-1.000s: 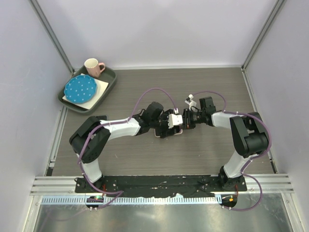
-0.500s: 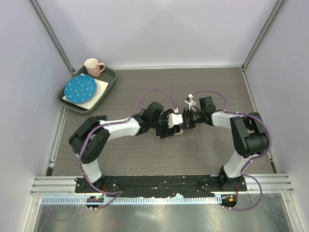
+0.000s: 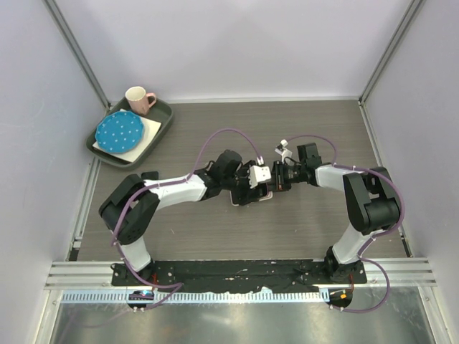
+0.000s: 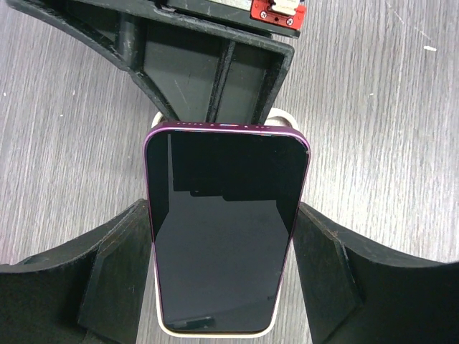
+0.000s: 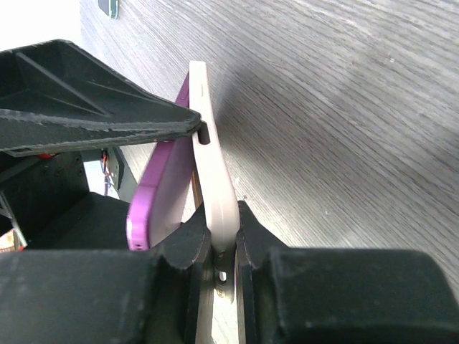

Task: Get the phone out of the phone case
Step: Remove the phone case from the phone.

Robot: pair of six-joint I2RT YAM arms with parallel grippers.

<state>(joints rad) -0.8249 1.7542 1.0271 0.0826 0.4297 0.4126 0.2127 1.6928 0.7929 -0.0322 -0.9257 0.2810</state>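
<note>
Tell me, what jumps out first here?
In the middle of the table, the left end effector clamps the sides of a purple phone while the right end effector pinches its pale case, peeled partly away. At the far left corner, a dark tray holds a blue dotted plate and pink mug.

White-shelled left arm (image 3: 176, 190) and right arm (image 3: 337, 179), black at the joints, stand on a black base plate (image 3: 237, 272); purple cables (image 3: 228, 131) loop beyond it. The matte black right hand (image 5: 221, 247) bears a small red board (image 4: 278, 8).

2 arms bent inward; left claw (image 4: 228, 254), right claw (image 5: 223, 242) clamped.
</note>
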